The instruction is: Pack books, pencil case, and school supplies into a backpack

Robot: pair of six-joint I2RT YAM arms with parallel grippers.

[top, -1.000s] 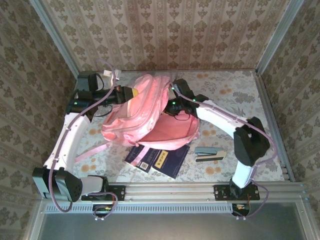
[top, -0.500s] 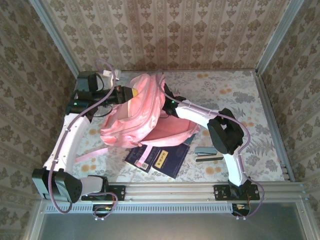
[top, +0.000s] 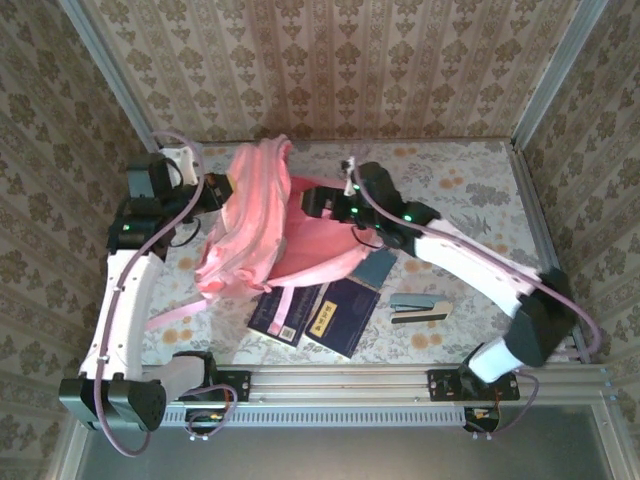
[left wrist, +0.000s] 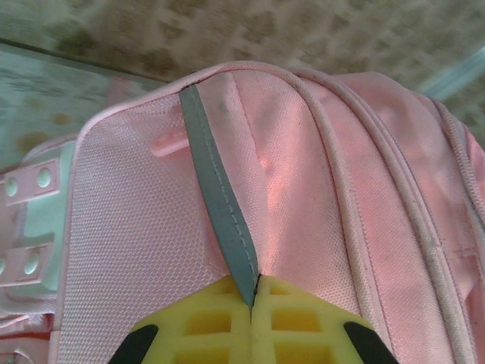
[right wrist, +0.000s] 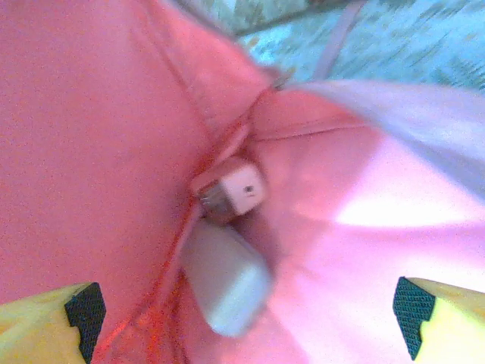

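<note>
Light pink fabric backpack [top: 262,225] at centre-left of the top view, propped up, mouth facing right. Left hand [left wrist: 251,303] pinched shut on grey trim strip [left wrist: 220,212] at the pack's top, holding it up. Right hand [right wrist: 248,311] reaching into the opening, fingers spread wide, nothing between them.

Inside, per right wrist view: small pink boxy item [right wrist: 239,188] and pale grey-white oblong [right wrist: 227,282] just below it. Too blurred to tell pencil case from pad.

Left to pack, out on floral counter [top: 460,190]:
- thin dark navy books [top: 315,315] just below the pack
- grey-blue and beige stapler [top: 420,308] to their right
- teal-grey flat piece [top: 377,268] at the pack's lower-right edge

Judged part-way; books not yet in.
</note>
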